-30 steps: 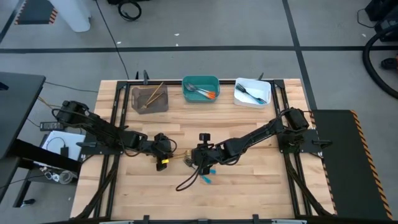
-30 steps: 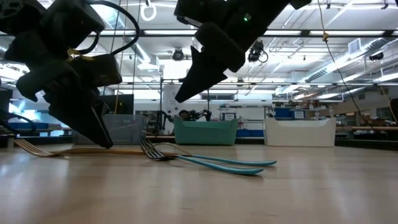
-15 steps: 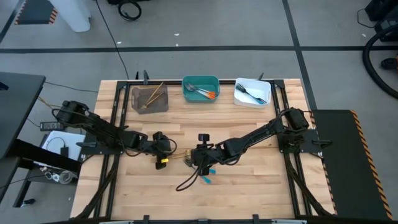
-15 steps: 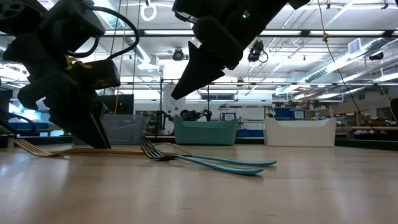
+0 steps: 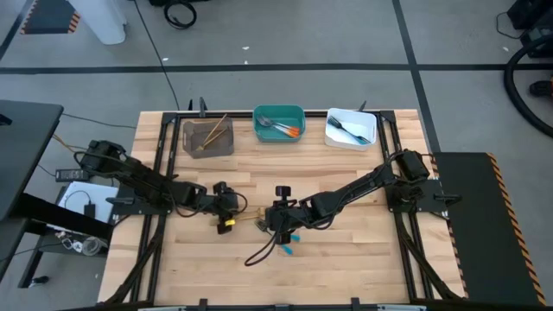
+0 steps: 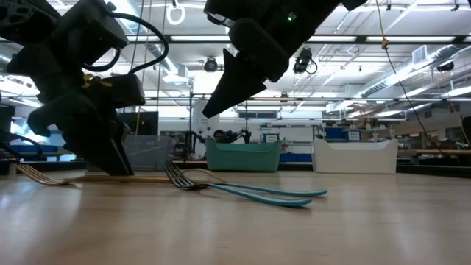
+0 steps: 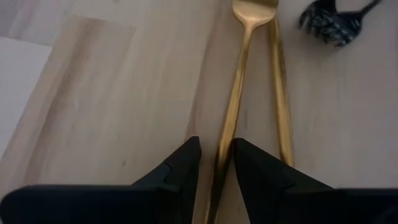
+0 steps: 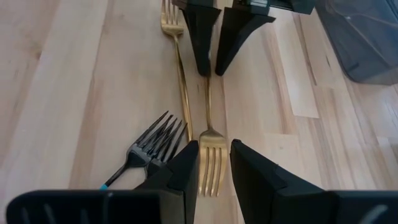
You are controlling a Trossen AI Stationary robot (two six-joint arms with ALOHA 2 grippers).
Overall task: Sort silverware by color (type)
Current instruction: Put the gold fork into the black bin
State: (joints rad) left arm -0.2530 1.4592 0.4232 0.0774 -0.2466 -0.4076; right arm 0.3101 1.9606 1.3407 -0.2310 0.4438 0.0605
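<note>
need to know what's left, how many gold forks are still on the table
2, lying side by side mid-table: one gold fork between the left gripper fingers, the other beside it. The grippers may hide more.

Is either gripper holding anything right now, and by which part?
The left gripper is part open around the end of a gold fork's handle, not holding it. The right gripper is open, holding nothing.

High view: the gold forks (image 5: 251, 219) between the two tools are too small to count. Left wrist view: the picture's edge cuts off the tines of the nearer gold fork (image 7: 235, 112). Right wrist view: the right tool (image 8: 208, 163) overlaps that gold fork's tines; the grey bin (image 8: 367, 43) is cropped.
</note>
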